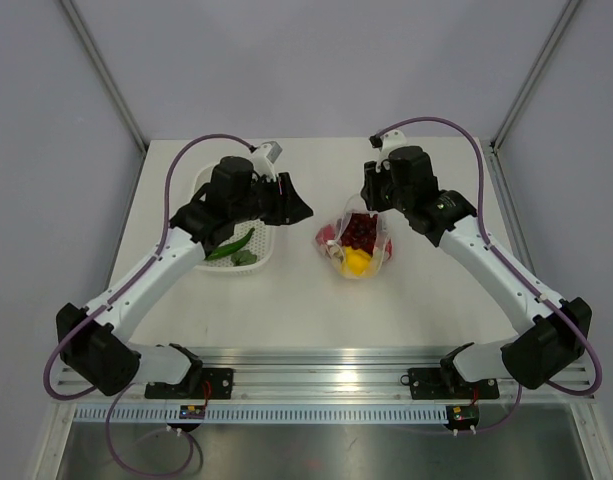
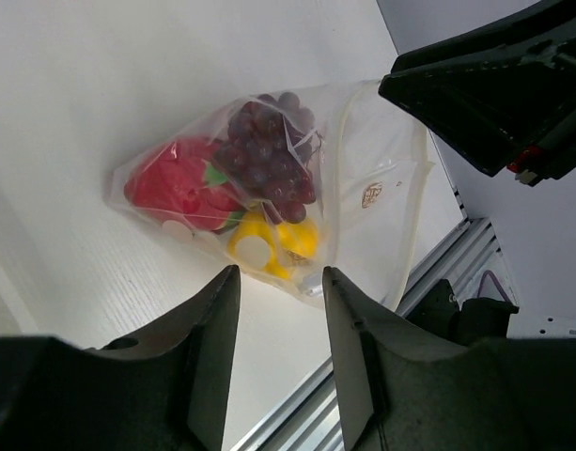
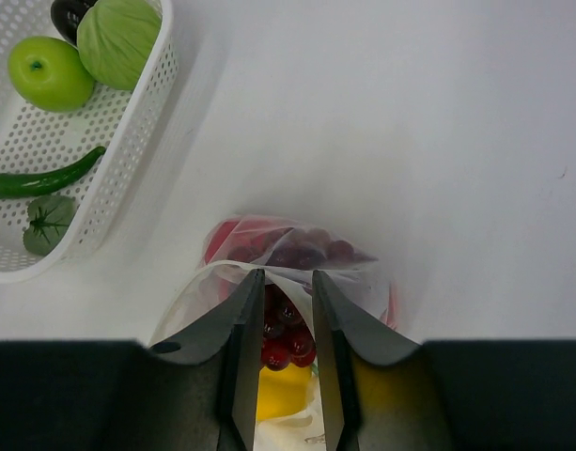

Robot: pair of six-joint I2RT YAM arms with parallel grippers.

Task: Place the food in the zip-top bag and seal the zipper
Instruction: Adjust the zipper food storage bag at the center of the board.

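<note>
The zip-top bag lies mid-table, holding a dark purple grape bunch, a red piece and a yellow piece. The left wrist view shows the bag, grapes, red piece and yellow piece. Its pale zipper looks unsealed. My left gripper is open and empty, above the table left of the bag. My right gripper hovers at the bag's far mouth rim, jaws a narrow gap apart, with grapes visible between them.
A white slotted basket stands left of the bag, holding a green chili, a green apple, a green leafy piece and a small leaf. An aluminium rail runs along the near edge.
</note>
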